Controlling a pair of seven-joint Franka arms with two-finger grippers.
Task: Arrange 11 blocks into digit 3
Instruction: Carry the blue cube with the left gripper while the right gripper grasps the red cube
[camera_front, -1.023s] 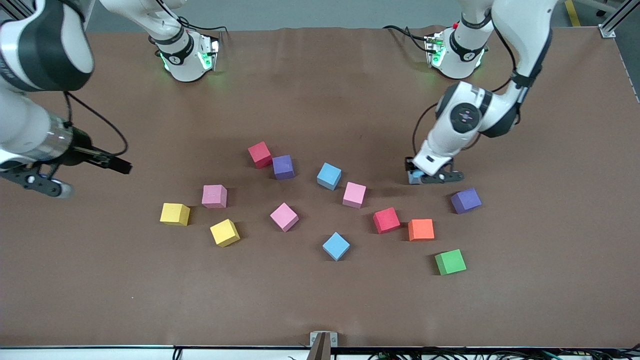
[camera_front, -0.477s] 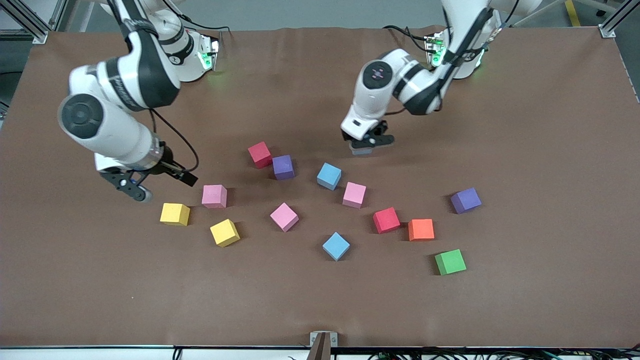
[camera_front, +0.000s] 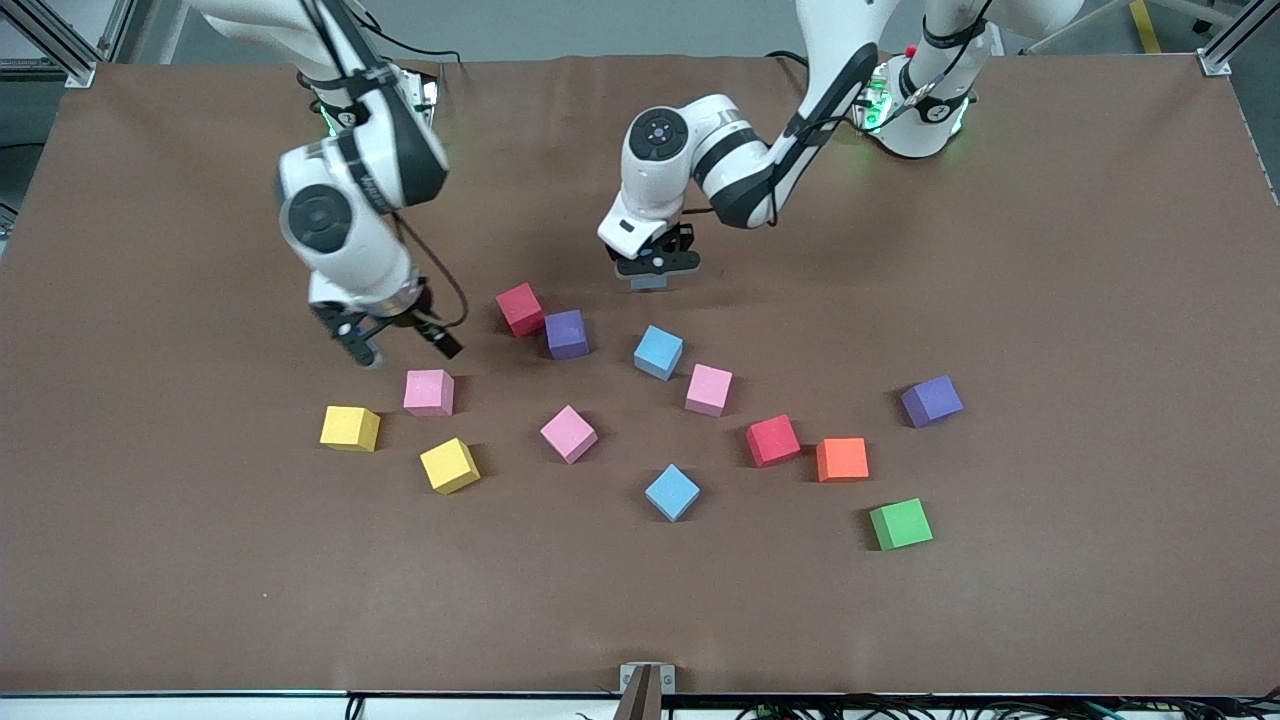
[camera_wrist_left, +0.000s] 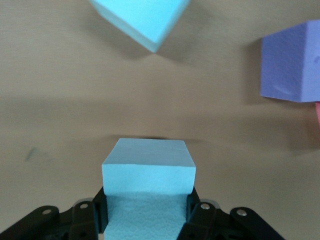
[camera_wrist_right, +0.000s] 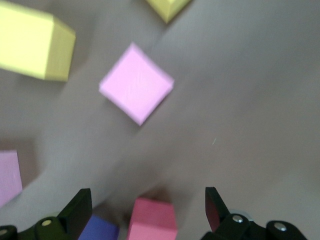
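My left gripper (camera_front: 650, 272) is shut on a blue block (camera_wrist_left: 148, 165) and hangs over bare mat beside the red block (camera_front: 520, 308), a purple block (camera_front: 567, 333) and another blue block (camera_front: 658, 352). My right gripper (camera_front: 400, 347) is open and empty, up in the air over the mat by a pink block (camera_front: 429, 392). In the right wrist view the red block (camera_wrist_right: 152, 220) shows between the fingers. Other blocks lie scattered and apart: pink (camera_front: 568, 433), pink (camera_front: 709, 389), yellow (camera_front: 350, 428), blue (camera_front: 671, 492), red (camera_front: 773, 440), orange (camera_front: 842, 459). The digit 3 is not in view.
A green cube (camera_front: 900, 524) sits nearest the front camera toward the left arm's end. A second yellow cube (camera_front: 449, 465) and a second purple cube (camera_front: 932, 401) lie among the rest. Both arm bases stand along the table's back edge.
The left arm has carried the blue block from near the purple cube at its own end toward the table's middle. The right gripper has swung in from its end toward the pink block.
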